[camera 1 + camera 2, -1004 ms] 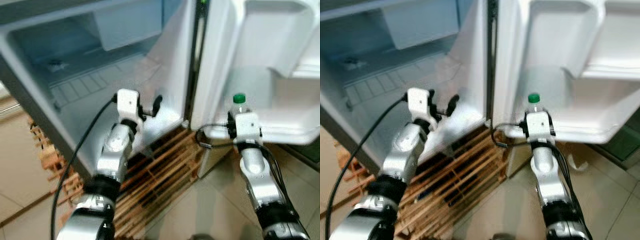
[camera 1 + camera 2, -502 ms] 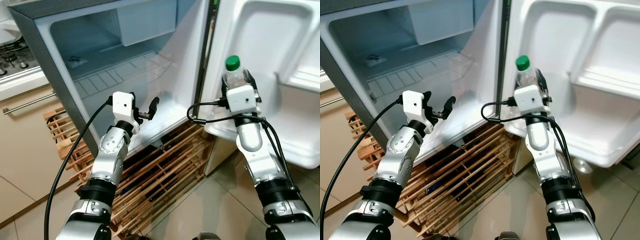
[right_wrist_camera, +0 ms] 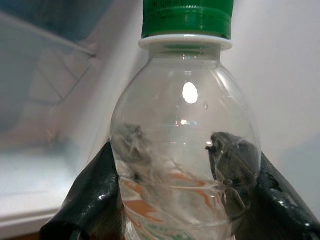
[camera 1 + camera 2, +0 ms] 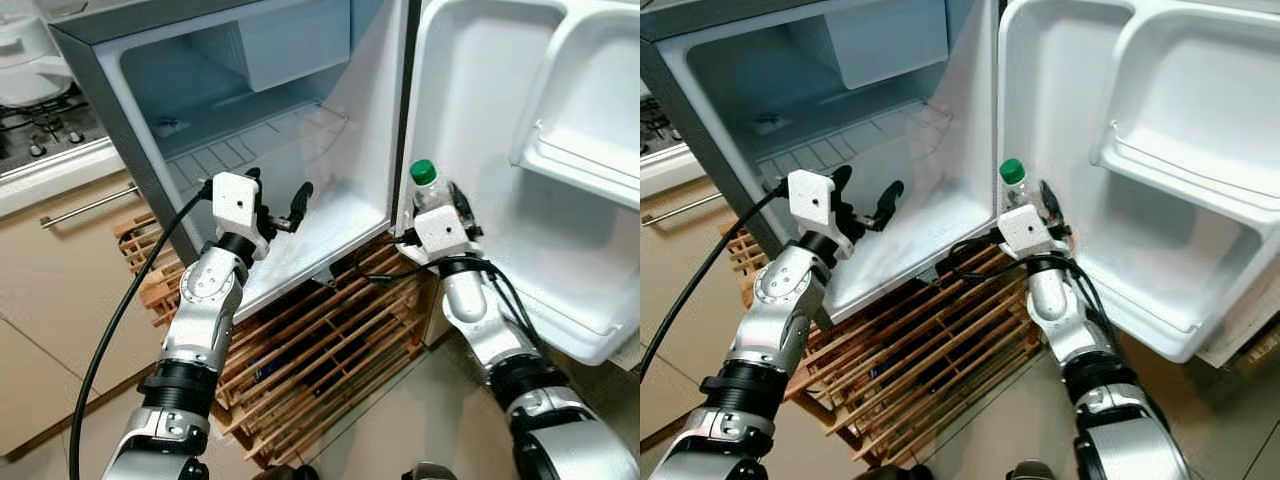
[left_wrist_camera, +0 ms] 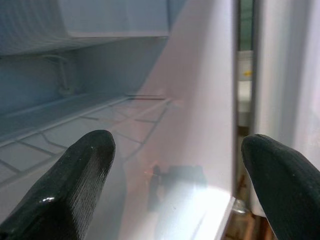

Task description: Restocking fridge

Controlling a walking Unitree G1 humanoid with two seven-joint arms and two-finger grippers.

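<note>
My right gripper (image 3: 182, 165) is clenched on the green-capped bottle (image 4: 428, 192), upright by the open fridge door's (image 4: 480, 110) hinge edge. My left gripper (image 4: 280, 202) hangs spread before the fridge (image 4: 290, 120) floor's front edge.

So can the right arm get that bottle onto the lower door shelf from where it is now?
Probably yes. The right tool holds the bottle upright just in front of the open door's lower shelf, and nothing stands between them.
</note>
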